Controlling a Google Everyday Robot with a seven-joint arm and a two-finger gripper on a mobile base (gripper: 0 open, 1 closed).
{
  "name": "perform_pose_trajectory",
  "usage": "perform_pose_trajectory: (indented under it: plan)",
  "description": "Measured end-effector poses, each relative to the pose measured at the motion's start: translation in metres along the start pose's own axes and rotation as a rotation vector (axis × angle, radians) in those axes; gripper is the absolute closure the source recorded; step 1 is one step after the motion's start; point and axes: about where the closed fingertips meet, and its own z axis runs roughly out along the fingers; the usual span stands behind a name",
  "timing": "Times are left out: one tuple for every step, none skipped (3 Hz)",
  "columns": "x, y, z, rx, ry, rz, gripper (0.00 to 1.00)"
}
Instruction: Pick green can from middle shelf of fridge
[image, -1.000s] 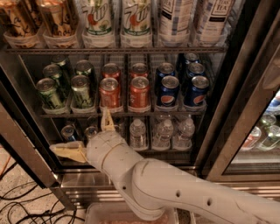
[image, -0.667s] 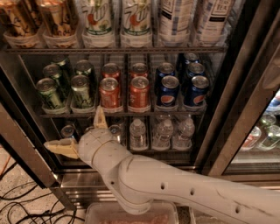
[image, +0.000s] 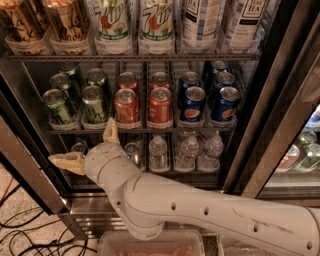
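Observation:
The fridge (image: 280, 125) stands open with a dark interior. Its middle shelf (image: 200, 130) holds several green cans at the left; the two front ones are the left green can (image: 56, 106) and the right green can (image: 93, 103). Red-orange cans (image: 126, 106) stand in the middle and dark blue cans (image: 193, 104) at the right. My gripper (image: 89, 146) is open and empty, just below the shelf's front edge under the green cans. One tan fingertip (image: 110, 131) points up at the shelf edge, and the other fingertip (image: 66, 162) points left.
Tall bottles (image: 156, 25) fill the rack above. Small water bottles (image: 158, 152) stand on the rack below, partly behind my white arm (image: 200, 210). The steel door frame (image: 30, 175) slants at the left. Cables (image: 30, 240) lie on the floor. A second cooler (image: 300, 155) is at the right.
My gripper has moved a little left and up, closer to the front edge of the middle shelf below the green cans. Its fingers stay spread. The cans have not moved.

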Motion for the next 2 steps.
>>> perform_pose_trajectory:
  plan:
    - [0.002, 0.0, 0.001, 0.008, -0.006, 0.013, 0.0]
    - [0.001, -0.001, 0.02, 0.014, -0.042, 0.02, 0.0]
